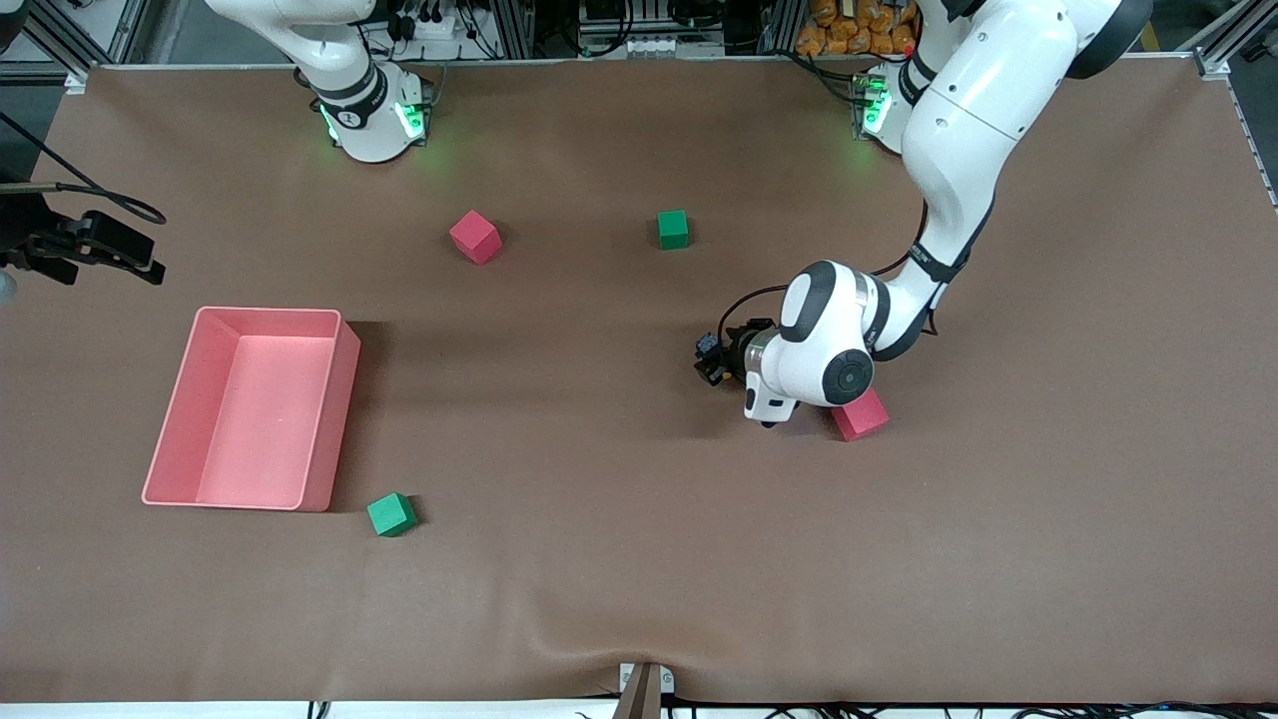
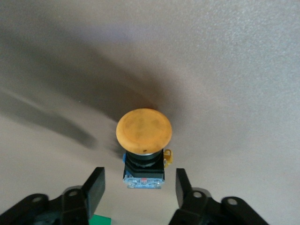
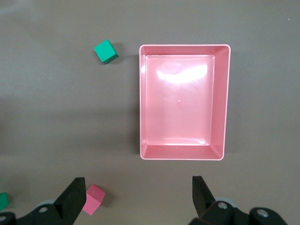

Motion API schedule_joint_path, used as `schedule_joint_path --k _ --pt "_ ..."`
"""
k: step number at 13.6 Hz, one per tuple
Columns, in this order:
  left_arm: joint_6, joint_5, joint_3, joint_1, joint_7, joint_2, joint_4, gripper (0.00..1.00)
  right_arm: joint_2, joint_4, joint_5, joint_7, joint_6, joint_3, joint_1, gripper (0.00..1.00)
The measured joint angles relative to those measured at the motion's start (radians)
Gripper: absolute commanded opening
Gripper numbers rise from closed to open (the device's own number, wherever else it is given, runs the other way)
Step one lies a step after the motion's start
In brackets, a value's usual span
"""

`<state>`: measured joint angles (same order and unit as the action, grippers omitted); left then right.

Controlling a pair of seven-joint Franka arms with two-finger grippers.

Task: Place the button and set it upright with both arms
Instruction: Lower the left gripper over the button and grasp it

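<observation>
The small orange-capped push-button with black-and-blue body (image 2: pixel 143 150) is seen upright on the brown tabletop (image 1: pixel 599 559), between the spread, empty fingers of the left pincer (image 2: pixel 139 187), beside a red foam cube (image 1: pixel 861 416). Grasping appears under way, those fingers being about to close on it. The right pincer (image 3: pixel 138 197) waits open and empty above the pink plastic tray (image 3: pixel 183 154).

A wide table (image 1: pixel 559 599) with a brown cover fills the room's middle. Aluminium frame rails (image 1: pixel 60 45) and many black cables (image 1: pixel 439 25) stand along its upper edge. Green lamps (image 1: pixel 404 118) glow there.
</observation>
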<state>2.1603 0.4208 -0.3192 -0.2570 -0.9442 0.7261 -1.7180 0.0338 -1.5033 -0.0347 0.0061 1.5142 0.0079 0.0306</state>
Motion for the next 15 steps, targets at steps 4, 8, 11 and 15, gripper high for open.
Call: schedule_joint_path --k 4,8,11,15 --pt "0.006 0.003 0.0 -0.002 0.0 0.002 -0.002 0.64 0.0 0.0 0.0 0.0 0.0 0.001 -0.001 1.0" --pt "0.02 0.004 0.0 -0.003 0.0 0.009 -0.005 0.59 0.0 0.0 0.0 0.0 0.0 0.001 -0.001 1.0" --pt "0.031 0.004 -0.001 -0.004 0.0 0.013 -0.008 0.51 0.0 0.0 0.0 0.0 0.0 0.001 -0.001 1.0" --pt "0.038 0.005 -0.001 -0.004 0.0 0.014 -0.009 0.21 0.0 0.0 0.0 0.0 0.0 0.001 -0.001 1.0"
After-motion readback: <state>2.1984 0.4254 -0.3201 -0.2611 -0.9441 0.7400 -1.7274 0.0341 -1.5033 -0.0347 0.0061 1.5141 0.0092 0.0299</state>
